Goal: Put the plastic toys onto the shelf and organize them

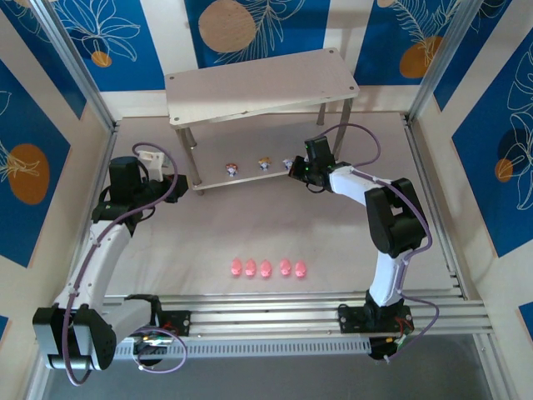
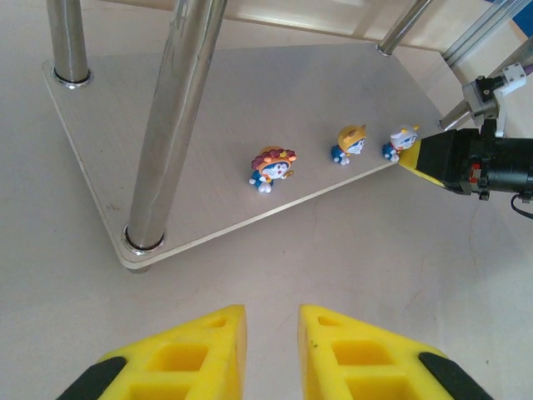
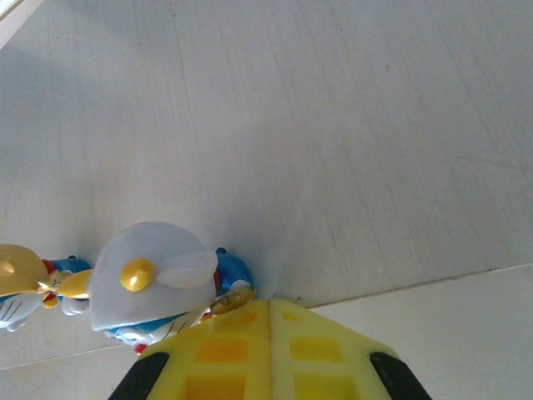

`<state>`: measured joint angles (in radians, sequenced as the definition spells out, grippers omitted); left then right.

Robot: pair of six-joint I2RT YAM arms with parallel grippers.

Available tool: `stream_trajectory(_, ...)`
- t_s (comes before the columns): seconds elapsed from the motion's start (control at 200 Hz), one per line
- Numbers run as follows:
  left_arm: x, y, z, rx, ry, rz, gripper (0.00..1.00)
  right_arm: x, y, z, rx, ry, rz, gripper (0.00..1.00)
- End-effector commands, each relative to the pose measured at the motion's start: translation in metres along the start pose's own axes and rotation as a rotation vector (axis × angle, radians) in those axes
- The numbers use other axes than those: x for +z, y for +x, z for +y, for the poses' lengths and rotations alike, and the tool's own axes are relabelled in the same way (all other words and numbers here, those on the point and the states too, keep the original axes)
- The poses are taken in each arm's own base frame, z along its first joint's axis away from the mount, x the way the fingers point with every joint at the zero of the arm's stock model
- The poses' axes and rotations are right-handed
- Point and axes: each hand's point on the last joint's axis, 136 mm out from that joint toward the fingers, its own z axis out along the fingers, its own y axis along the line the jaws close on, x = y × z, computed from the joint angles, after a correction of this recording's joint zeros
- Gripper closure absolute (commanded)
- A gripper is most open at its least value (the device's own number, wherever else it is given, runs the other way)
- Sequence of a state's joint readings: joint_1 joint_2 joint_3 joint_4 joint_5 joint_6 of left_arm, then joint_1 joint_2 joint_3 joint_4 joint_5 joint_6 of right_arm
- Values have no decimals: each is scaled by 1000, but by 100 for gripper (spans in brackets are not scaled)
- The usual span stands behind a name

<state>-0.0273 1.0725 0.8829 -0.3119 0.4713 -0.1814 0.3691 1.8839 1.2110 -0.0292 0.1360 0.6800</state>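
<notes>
Eight plastic toys [image 1: 285, 267], logged by type.

Five pink pigs [image 1: 266, 268]: glossy, rounded and near-identical. You will find them in one straight row on the pale matte worktop [image 1: 250, 225], well in front of the shelf [image 1: 258, 83]. They sit close together; contact between neighbours cannot be told.

Three figurines stand on the shelf's lower board [image 2: 216, 100], lined up along its front edge and set apart from one another. All have blue-and-white bodies and big round heads.
- First figurine [image 2: 271, 167]: red-orange frilled headpiece.
- Second figurine [image 2: 351, 142]: yellow-orange hat.
- Third figurine [image 3: 154, 275]: smooth whitish domed cap with a yellow knob on top.

Shelf: pale wood-grain boards with rounded corners. The legs [image 2: 171, 125] are polished metal tubes with a mirror finish, seated in round collars on the lower board.

Right claw [image 3: 271, 307]: yellow fingers pressed together with nothing between them. The tips are at the front edge of the lower board, right against the third figurine. You cannot tell from these views whether they actually touch it.

Left claw [image 2: 272, 321]: yellow fingers with hollow cells and a narrow gap, holding nothing. It hangs above the worktop, facing the shelf's near corner leg.
</notes>
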Motion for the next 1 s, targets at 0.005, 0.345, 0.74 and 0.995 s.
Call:
stream_trajectory(0.005,-3,-2,1,16,14,-20,76,2,-11,11,-3,-14,-34,99)
stream_trajectory(0.345,-2,-2,2,16,13,-22,76,7,-11,12,2,-12,-34,98)
stream_trajectory(0.74,-3,-2,2,13,14,-21,76,7,-10,5,8,8,-33,98)
stream_trajectory(0.995,-3,-3,2,13,14,-22,76,7,-8,0,19,22,-26,98)
